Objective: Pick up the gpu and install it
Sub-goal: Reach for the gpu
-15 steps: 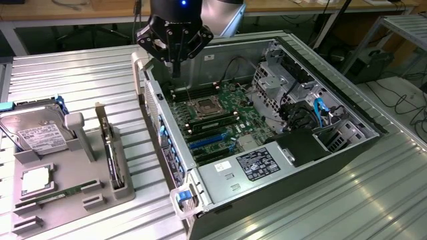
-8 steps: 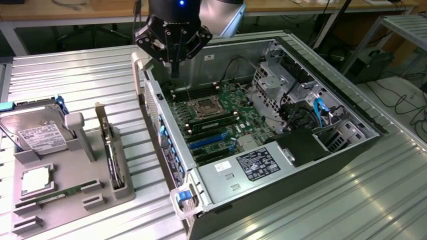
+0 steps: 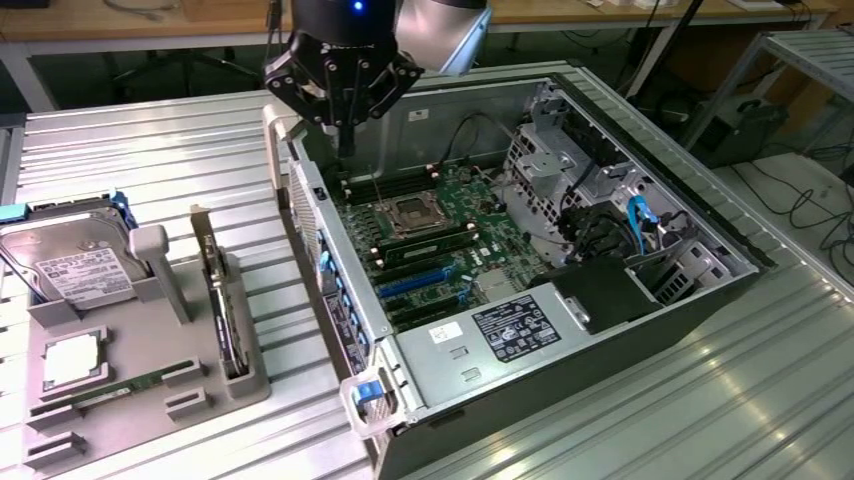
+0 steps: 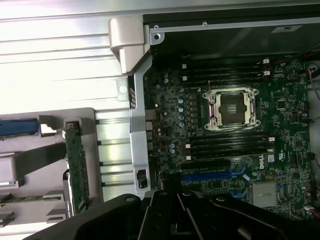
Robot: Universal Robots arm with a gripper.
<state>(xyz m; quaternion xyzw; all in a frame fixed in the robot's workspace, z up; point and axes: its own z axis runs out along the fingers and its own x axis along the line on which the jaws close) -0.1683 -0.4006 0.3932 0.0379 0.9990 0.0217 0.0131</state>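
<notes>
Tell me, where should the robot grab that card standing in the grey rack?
Probably the long top edge of the gpu, from straight above. It stands on edge in a slot of the rack, so the upper strip of both flat faces is free to pinch.

surface: ribbed metal table (image 3: 120, 150) | rear: wooden bench (image 3: 80, 28) | floor: loose cables (image 3: 805, 200)

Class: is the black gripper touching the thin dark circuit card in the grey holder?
Apart. Exterior view: gripper hangs over the open case; card stands well aside.
</notes>
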